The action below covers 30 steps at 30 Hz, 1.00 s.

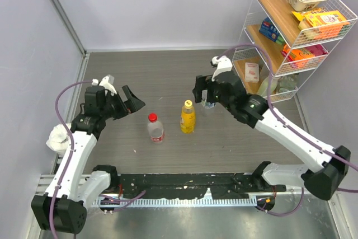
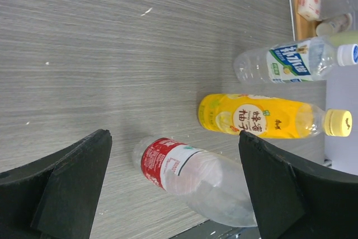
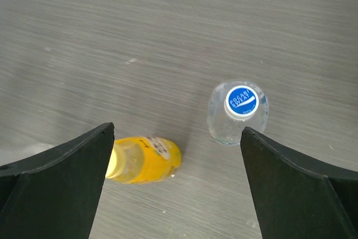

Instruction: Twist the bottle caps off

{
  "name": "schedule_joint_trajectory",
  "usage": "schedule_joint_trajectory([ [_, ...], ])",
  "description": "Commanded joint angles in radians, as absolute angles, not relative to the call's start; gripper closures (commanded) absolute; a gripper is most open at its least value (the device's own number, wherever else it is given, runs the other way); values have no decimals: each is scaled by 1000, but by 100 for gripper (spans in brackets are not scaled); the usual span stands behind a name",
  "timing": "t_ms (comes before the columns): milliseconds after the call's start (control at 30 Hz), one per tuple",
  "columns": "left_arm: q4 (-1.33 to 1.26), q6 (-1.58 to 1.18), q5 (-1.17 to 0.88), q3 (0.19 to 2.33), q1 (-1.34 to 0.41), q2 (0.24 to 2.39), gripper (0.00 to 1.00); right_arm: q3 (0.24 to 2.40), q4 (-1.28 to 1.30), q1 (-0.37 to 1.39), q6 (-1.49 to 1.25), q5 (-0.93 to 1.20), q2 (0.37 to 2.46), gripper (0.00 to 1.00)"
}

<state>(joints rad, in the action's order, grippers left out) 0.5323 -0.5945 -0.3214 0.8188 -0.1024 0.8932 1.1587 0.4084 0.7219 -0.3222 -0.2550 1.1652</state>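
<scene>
Three bottles stand upright on the grey table, caps on. The clear bottle with a red label (image 1: 156,131) has a red cap (image 1: 152,117). The yellow-orange bottle (image 1: 187,120) has a yellow cap (image 1: 188,104). The clear bottle with a blue-white label (image 1: 210,103) is mostly hidden behind my right gripper (image 1: 202,94). My left gripper (image 1: 133,103) is open and empty, left of the red-label bottle (image 2: 190,174). My right gripper (image 3: 178,132) is open and empty above the white-blue cap (image 3: 242,101) and the yellow bottle (image 3: 146,160).
A white wire shelf (image 1: 291,26) with snack boxes stands at the back right. A white crumpled cloth (image 1: 57,138) lies at the left edge. A black rail (image 1: 184,186) runs along the near edge between the arm bases.
</scene>
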Motion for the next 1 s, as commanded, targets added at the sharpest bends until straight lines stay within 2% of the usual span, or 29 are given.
schedule_joint_trajectory([
  [0, 416, -583, -425, 841, -98, 948, 0, 1204, 451, 773, -291, -521, 1265, 5],
  [100, 390, -584, -459, 859, -98, 998, 0, 1218, 436, 773, -291, -546, 1321, 14],
  [367, 363, -558, -514, 888, -100, 1071, 0, 1249, 393, 772, -298, -640, 1358, 18],
  [467, 356, -564, -512, 873, -98, 1055, 0, 1253, 364, 758, -294, -605, 1380, 22],
  [633, 356, -569, -514, 859, -98, 1032, 0, 1255, 370, 692, -337, -565, 1425, 39],
  [700, 360, -571, -512, 858, -98, 1025, 0, 1244, 361, 651, -359, -499, 1424, 42],
  [967, 374, -568, -509, 853, -98, 1002, 0, 1198, 334, 615, -367, -377, 1421, 48],
])
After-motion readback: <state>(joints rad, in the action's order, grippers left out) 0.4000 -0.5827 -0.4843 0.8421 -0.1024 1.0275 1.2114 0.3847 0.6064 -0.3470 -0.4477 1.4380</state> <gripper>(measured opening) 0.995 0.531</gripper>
